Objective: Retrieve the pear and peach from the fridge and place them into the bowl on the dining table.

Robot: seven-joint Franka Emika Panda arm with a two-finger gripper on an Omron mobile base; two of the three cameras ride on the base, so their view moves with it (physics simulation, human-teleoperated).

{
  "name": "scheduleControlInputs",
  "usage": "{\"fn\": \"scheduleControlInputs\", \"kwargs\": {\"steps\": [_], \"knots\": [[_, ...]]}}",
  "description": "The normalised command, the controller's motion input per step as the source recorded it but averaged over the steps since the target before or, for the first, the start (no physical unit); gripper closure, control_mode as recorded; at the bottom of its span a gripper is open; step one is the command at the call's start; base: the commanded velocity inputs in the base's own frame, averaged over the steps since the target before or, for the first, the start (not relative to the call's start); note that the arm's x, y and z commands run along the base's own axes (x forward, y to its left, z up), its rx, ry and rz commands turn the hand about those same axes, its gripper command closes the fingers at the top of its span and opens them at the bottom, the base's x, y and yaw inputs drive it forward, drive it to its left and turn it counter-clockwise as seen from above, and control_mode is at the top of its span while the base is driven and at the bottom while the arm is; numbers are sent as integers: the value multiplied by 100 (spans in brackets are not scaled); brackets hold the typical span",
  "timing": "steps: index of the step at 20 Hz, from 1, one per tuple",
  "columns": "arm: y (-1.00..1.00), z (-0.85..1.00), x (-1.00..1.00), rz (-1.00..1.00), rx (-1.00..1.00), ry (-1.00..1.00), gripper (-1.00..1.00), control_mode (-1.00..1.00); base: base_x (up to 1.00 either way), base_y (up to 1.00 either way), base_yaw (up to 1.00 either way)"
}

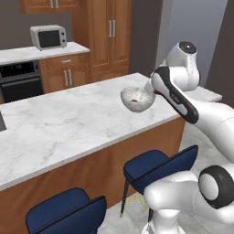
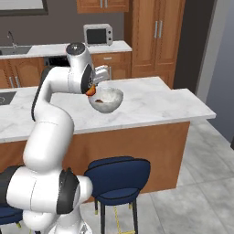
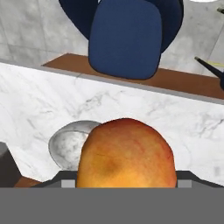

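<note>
My gripper [image 2: 93,87] is shut on the peach [image 2: 91,91], an orange-red round fruit that looms large between the finger tips in the hand view [image 3: 127,153]. It hangs at the near-left rim of the bowl [image 2: 106,100], slightly above it. The translucent whitish bowl [image 1: 136,99] stands on the dining table [image 1: 68,123], near its front edge, and in the hand view the bowl [image 3: 72,142] peeks out to the left from behind the peach. A small dark speck lies inside the bowl. The pear is hidden or out of view, and the fridge is out of view.
Blue stools [image 1: 155,167] [image 2: 119,176] stand against the table's wooden front, one right below the hand [image 3: 127,39]. Behind the table run wooden cabinets with a microwave [image 1: 48,36] and an oven [image 1: 20,80]. The marble top [image 2: 151,100] lies bare around the bowl.
</note>
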Motion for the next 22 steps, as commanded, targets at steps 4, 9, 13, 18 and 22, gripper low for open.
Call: {"fn": "scheduleControlInputs", "kwargs": {"steps": [4,9,13,18,22], "knots": [[0,-38,42,0,1,-4,100,-100,0,0,0],[0,-26,55,0,0,0,100,-100,0,0,0],[0,-16,57,0,0,0,100,-100,0,0,0],[0,-28,51,1,0,1,100,-100,0,0,0],[0,-29,52,2,0,2,100,-100,0,0,0]]}}
